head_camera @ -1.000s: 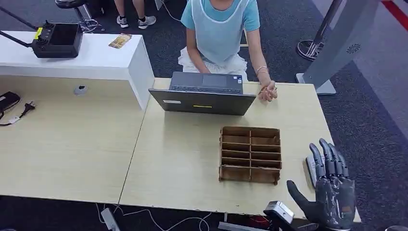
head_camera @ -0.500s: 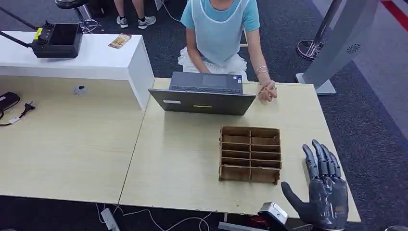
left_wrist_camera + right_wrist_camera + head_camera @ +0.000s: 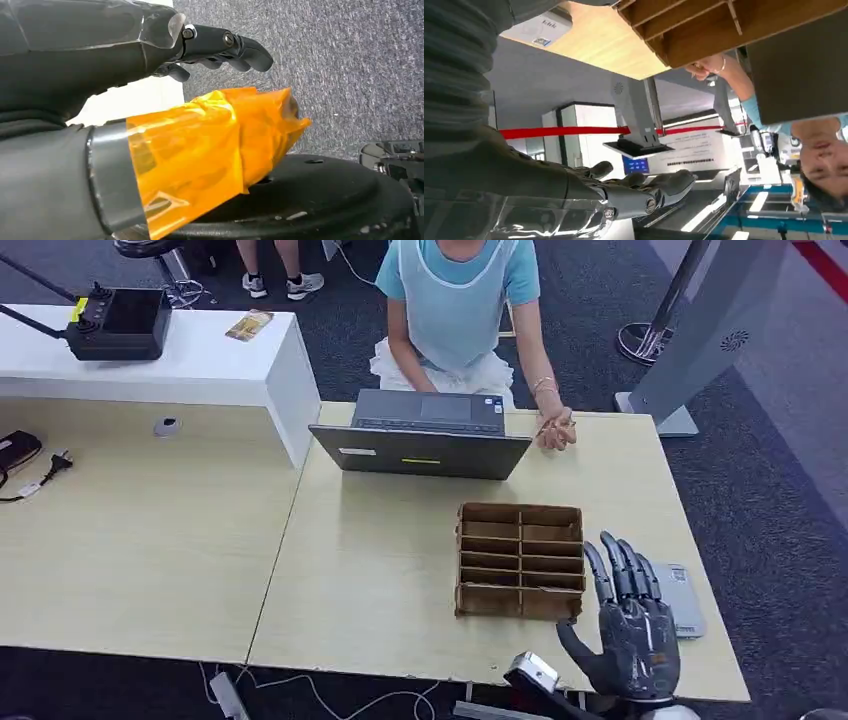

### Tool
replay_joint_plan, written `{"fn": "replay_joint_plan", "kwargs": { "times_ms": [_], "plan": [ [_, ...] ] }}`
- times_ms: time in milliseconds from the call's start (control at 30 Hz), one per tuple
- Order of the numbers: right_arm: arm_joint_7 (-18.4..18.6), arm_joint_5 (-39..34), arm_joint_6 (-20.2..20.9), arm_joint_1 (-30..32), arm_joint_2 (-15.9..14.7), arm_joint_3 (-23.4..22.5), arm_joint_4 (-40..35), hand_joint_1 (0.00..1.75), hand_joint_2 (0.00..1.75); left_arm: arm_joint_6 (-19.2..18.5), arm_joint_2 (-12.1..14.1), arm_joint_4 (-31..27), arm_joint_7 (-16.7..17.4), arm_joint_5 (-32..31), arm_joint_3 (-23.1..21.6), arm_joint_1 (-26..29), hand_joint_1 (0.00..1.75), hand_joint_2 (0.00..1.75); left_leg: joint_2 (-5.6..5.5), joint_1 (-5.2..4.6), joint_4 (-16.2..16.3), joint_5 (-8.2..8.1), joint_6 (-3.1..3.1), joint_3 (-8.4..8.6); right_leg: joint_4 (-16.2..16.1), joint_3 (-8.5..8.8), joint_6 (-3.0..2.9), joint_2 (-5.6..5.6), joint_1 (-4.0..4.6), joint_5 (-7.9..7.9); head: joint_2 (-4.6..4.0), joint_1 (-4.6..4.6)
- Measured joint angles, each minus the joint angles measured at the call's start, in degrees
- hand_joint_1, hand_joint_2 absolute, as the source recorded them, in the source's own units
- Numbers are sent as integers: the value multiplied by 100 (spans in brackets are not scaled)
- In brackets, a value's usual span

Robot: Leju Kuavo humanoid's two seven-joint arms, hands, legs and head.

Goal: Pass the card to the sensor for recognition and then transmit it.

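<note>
Right hand [image 3: 632,635] over the table's [image 3: 400,580] near right corner, palm down, fingers apart and straight, gripping nothing. Just to its right, partly under the fingers, a flat grey sensor [image 3: 682,598] on the table. Touching distance to its left, the wooden divided box [image 3: 521,560]; no card can be made out in it. Beyond the box, an open laptop [image 3: 425,435], then a seated person's hand [image 3: 555,428] on the far edge. Left hand [image 3: 150,40] hangs over carpet, fingers loosely curled, nothing gripped
</note>
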Motion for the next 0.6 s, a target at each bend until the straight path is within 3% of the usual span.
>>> {"fn": "replay_joint_plan", "kwargs": {
  "times_ms": [600],
  "plan": [
    [116, -11, 249, -179, 0, 140, 291, 0, 175, -13, 0, 0, 22, -2, 0, 0, 0, 0, 1, 0, 0, 0, 0, 0, 0, 0, 0, 2, 0, 0, 0, 0]
  ]
}}
